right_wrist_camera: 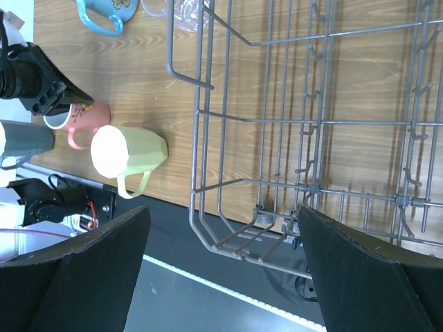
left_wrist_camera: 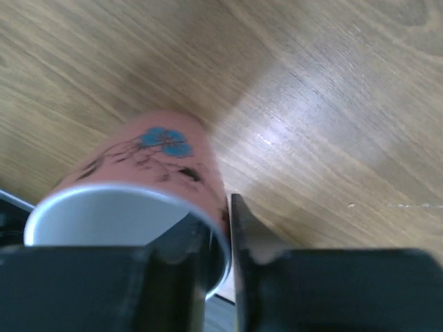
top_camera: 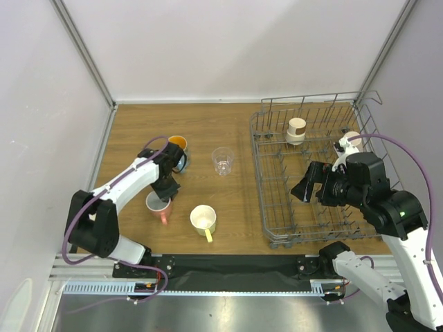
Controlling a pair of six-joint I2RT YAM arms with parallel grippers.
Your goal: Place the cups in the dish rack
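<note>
Dish rack (top_camera: 255,138) sits on the right of the surface (top_camera: 208,124) with two beige cups (top_camera: 296,128) at its far end, right tool (right_wrist_camera: 223,214) hangs wide apart and empty above its wires, and left tool (left_wrist_camera: 218,221) is clamped on the pink mug (left_wrist_camera: 156,155) by its rim, out on the wood.
</note>
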